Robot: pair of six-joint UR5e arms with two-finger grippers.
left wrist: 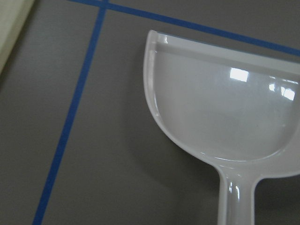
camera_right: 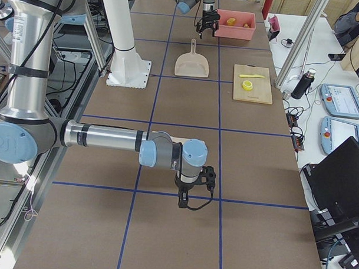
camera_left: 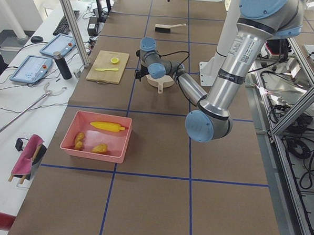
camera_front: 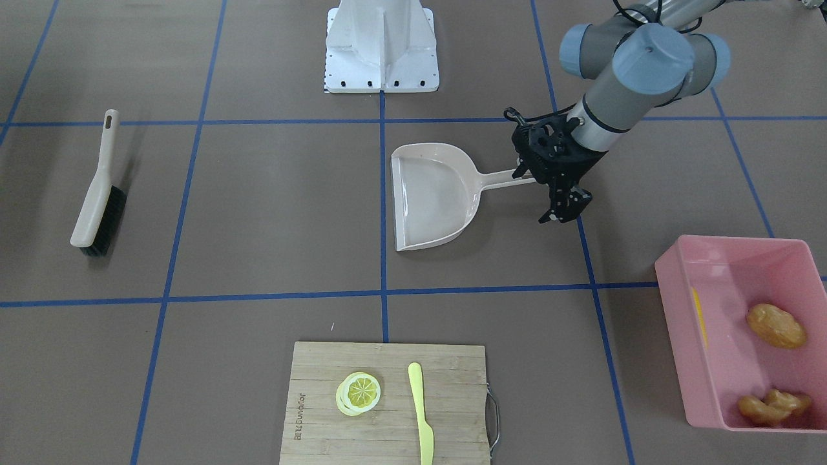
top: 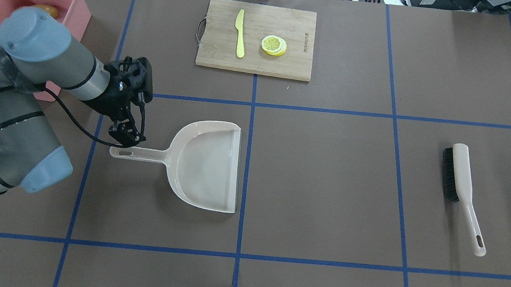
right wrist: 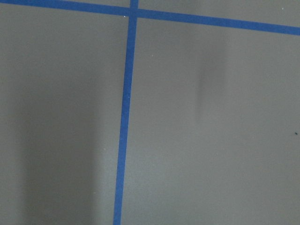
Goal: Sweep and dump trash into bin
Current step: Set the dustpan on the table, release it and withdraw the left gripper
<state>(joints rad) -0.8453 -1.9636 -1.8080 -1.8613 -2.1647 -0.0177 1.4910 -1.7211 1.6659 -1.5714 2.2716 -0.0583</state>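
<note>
The pink bin (camera_front: pixel 736 241) stands at the table's edge on my left side, also in the overhead view (top: pixel 76 10). Inside it lie the yellow corn cob (camera_front: pixel 699 316), the brown potato (camera_front: pixel 775 325) and the tan ginger root (camera_front: pixel 772 407). My left gripper (camera_front: pixel 563 212) hangs open and empty just above the handle end of the beige dustpan (top: pixel 207 164), apart from it. The dustpan lies flat and empty in the left wrist view (left wrist: pixel 225 117). My right gripper (camera_right: pixel 189 203) hovers low over bare table near the robot's side; it is wide open.
A beige brush (top: pixel 462 189) with black bristles lies on the table's right side. A wooden cutting board (top: pixel 290 63) at the far middle holds a lemon slice (top: pixel 274 45) and a pale yellow knife (top: pixel 240 33). The robot's white base (camera_front: pixel 381 48) stands at the near edge.
</note>
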